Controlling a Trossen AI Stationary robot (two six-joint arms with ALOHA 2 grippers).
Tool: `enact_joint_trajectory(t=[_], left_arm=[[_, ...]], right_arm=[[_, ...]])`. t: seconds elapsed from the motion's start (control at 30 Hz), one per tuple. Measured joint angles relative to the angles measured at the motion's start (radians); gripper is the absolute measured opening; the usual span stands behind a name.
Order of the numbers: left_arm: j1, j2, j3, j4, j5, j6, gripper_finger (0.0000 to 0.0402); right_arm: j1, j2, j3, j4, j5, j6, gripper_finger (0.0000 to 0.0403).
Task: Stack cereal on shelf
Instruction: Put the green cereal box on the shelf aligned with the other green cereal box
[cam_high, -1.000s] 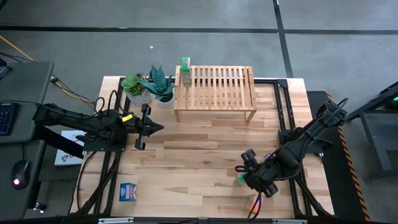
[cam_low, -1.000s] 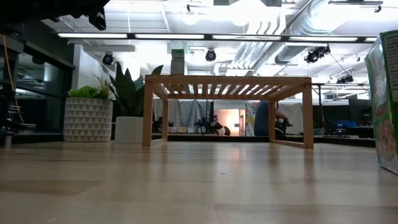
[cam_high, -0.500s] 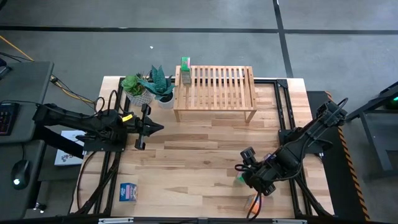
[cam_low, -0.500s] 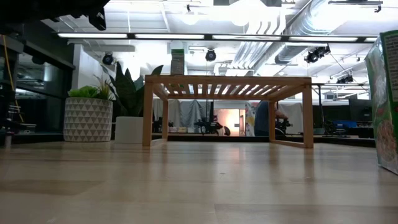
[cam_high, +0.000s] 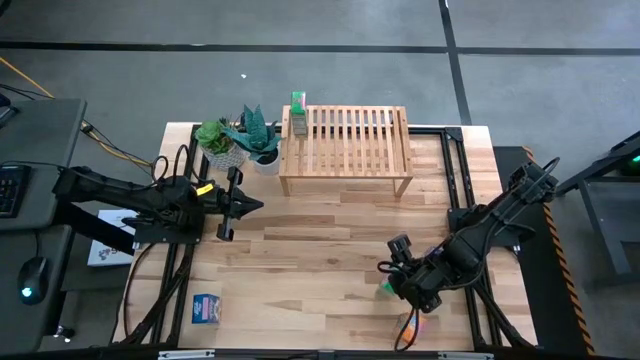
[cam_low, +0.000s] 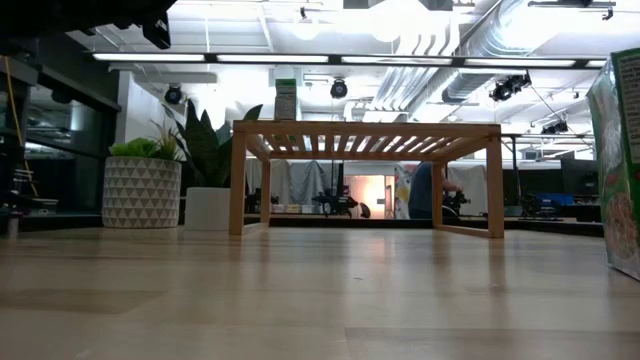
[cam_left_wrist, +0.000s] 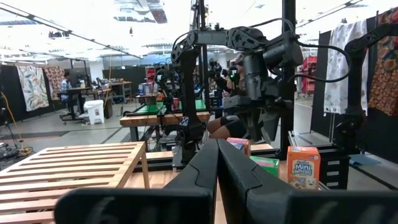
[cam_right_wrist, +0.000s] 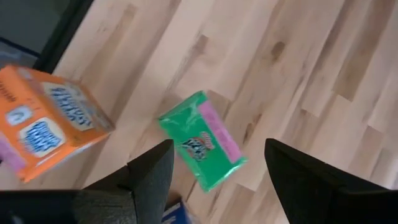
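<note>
Tabletop (cam_high: 320, 250): open right gripper (cam_right_wrist: 214, 165) above green cereal box (cam_right_wrist: 200, 141)

The high camera looked straight down over the whole tabletop (cam_high: 330, 250) and both arms. The low camera sat at tabletop level, facing the shelf (cam_low: 365, 135) and the room behind. The left wrist camera looked level past its shut hand (cam_left_wrist: 217, 162) toward the right arm. The right wrist camera hung close above a green box (cam_right_wrist: 202, 140), seen also from high.
</note>
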Motion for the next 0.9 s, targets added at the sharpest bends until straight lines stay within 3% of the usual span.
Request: enact_joint_trajectory(t=[0.3,0.47,0.67,0.9], left_arm=[[0.000,0.000,0.000,0.000,0.000,0.000,0.0000],[0.000,0.000,0.000,0.000,0.000,0.000,0.0000],[0.000,0.000,0.000,0.001,0.000,0.003,0.0000],[0.000,0.000,0.000,0.002,0.000,0.000,0.0000]], right_arm=[[-0.002,0.000,0.000,-0.031,-0.040,-0.005,0.0246],[-0.028,0.011,0.000,-0.084,-0.132,0.023,0.0246],[-0.072,0.121,0.000,-0.102,-0.276,-0.040,0.0246],[-0.121,0.176,0.023,-0.252,-0.289,-0.024,0.0246]])
